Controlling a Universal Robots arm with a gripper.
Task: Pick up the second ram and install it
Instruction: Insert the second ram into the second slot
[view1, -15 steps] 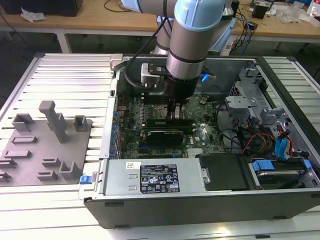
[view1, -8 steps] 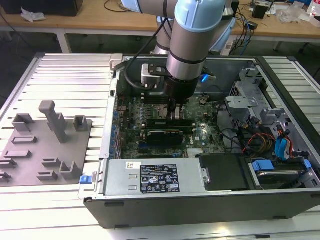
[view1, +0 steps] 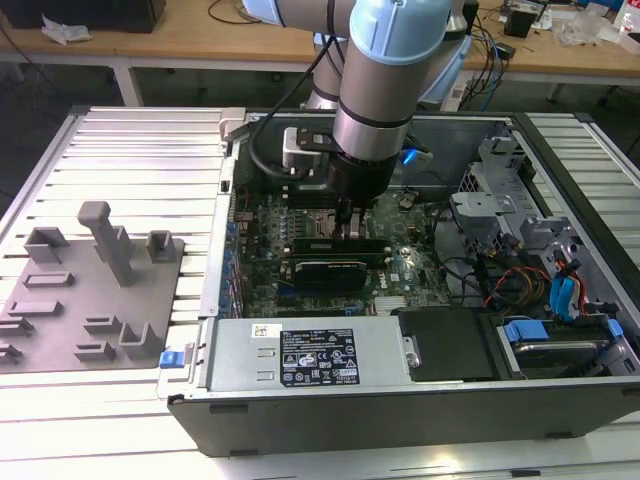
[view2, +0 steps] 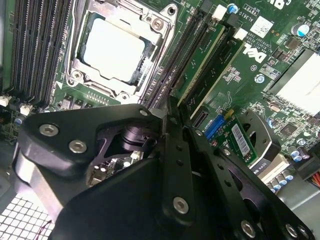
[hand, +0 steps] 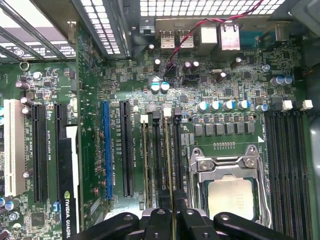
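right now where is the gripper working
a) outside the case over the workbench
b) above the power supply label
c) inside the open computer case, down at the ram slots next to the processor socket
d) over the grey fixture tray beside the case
c: in the exterior view the gripper reaches down into the open computer case, and in the first wrist view its fingers sit at the ram slots beside the processor socket.

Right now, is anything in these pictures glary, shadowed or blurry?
Second wrist view: the processor lid glares white, and the close gripper looks dark and soft. Exterior view: the arm shades the motherboard. First wrist view: even light, sharp.
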